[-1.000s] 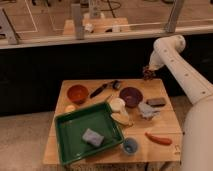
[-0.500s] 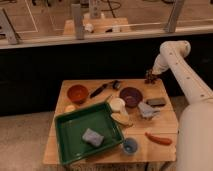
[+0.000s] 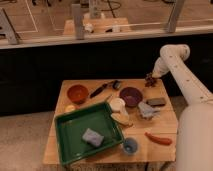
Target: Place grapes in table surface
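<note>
**A:** So where's the arm [image 3: 181, 75] at? I see the white thing coming in from the right side of the frame.

**B:** Yep, it reaches in from the lower right, bends up near the upper right, then drops toward the desk's [image 3: 165, 127] far right corner. The end effector [image 3: 150, 80] sits right at that corner.

**A:** And the grapes?

**B:** I can't pick out the grapes; the dark lumpy blob is the end effector itself, by the desk's back right edge. It's murky there, so I can't tell if the fingers are holding anything. Can't tell if the grapes touch the wood, either.

**A:** What else is on there?

**B:** A green tray [image 3: 71, 135] fills the lower left, tilted a bit, with a grey sponge [image 3: 92, 137] inside. An orange bowl [image 3: 77, 93] sits at the upper left, and a purple bowl [image 3: 130, 96] is near the middle, left of the end effector. Between the two bowls lies a black tool [image 3: 101, 90]. A white cup [image 3: 117, 104] is just below the purple bowl. A carrot [image 3: 159, 138] lies at the lower right, and a small blue cup [image 3: 130, 146] is just beside the tray's lower right corner.
</note>
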Action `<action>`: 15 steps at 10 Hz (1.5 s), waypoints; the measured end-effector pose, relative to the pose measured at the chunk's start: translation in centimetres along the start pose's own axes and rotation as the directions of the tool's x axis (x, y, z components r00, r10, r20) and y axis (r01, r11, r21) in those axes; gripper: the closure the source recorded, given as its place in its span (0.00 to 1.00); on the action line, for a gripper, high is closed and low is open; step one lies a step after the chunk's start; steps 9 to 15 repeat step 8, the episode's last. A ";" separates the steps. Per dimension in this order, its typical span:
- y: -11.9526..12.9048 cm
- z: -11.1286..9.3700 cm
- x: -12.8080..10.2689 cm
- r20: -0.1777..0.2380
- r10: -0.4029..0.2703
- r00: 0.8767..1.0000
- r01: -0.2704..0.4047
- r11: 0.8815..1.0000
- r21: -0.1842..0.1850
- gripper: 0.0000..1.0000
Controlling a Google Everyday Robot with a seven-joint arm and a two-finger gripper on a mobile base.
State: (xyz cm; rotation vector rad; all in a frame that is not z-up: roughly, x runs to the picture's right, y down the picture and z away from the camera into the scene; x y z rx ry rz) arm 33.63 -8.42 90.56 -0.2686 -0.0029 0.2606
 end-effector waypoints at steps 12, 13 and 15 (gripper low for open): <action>1.0 0.0 -1.0 0.074 0.010 0.997 -0.012 1.000 0.024 0.20; 1.0 0.0 -1.0 0.074 0.010 0.997 -0.012 1.000 0.024 0.20; 1.0 0.0 -1.0 0.074 0.010 0.997 -0.012 1.000 0.024 0.20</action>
